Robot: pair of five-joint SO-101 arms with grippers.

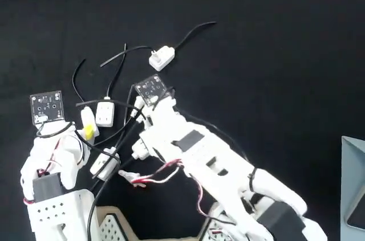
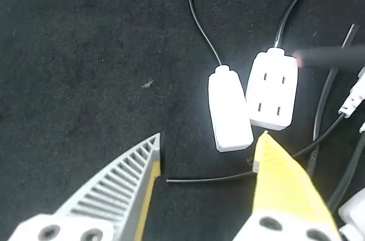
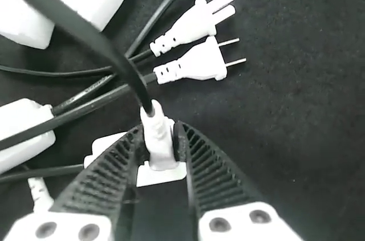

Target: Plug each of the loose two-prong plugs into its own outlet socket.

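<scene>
– Plugs, where do we see them?
– One white plug is clamped in our right end effector; a loose two-prong plug lies just beyond on the bench.
– And our left end effector?
– Spread wide, gripping nothing, near the outlet socket.

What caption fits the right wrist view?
Right gripper clamps a plug at a socket; two loose plugs lie beyond.

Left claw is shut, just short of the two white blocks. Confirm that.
Wrong on one count: the left claw is open, with a thin cord lying across its gap, as the left wrist view shows. It is just short of the two white blocks.
</scene>
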